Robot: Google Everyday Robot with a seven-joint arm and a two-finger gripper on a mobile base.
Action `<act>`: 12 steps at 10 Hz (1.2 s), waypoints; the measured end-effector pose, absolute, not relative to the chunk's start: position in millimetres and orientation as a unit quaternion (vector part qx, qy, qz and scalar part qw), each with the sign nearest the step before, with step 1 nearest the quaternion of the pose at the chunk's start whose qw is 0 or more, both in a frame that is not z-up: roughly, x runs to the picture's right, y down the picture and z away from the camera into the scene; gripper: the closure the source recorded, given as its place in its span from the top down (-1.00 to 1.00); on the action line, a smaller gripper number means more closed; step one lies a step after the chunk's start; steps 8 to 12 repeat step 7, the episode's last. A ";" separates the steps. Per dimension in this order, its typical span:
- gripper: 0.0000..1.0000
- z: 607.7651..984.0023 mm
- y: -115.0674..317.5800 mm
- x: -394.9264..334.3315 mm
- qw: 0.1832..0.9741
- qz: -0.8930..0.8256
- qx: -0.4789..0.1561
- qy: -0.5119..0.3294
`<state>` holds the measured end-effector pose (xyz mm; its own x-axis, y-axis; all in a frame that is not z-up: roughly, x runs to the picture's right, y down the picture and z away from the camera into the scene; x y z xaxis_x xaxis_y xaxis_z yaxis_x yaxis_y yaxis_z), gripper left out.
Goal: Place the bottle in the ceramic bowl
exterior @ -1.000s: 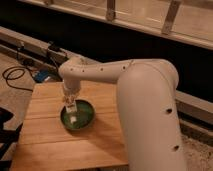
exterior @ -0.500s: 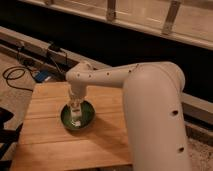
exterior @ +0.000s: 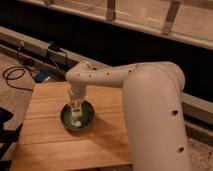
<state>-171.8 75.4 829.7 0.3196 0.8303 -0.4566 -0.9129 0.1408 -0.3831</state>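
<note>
Wooden plank surface [exterior: 50, 145], round glossy green ceramic bowl [exterior: 89, 119] sitting near its middle. White arm [exterior: 130, 80] reaching down from right; end effector [exterior: 76, 107] poised directly over bowl, spread or pressed together cannot tell. Slim whitish-cream bottle [exterior: 77, 118] upright inside bowl, just under end effector. Black cables [exterior: 15, 75] on floor, left

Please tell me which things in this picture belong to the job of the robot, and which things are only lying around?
Belong to the job:
- bottle, over the inside of the bowl
- ceramic bowl, on the wooden table
- hand, directly above the bowl at the bottle

Only lying around:
- black cables on the floor to the left
- blue object beside them
</note>
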 end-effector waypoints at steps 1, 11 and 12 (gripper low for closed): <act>0.60 829.9 75.5 -171.4 0.752 0.580 -0.307 0.068; 0.60 829.9 75.3 -170.8 0.752 0.580 -0.306 0.068; 0.60 829.9 75.3 -170.8 0.752 0.580 -0.306 0.068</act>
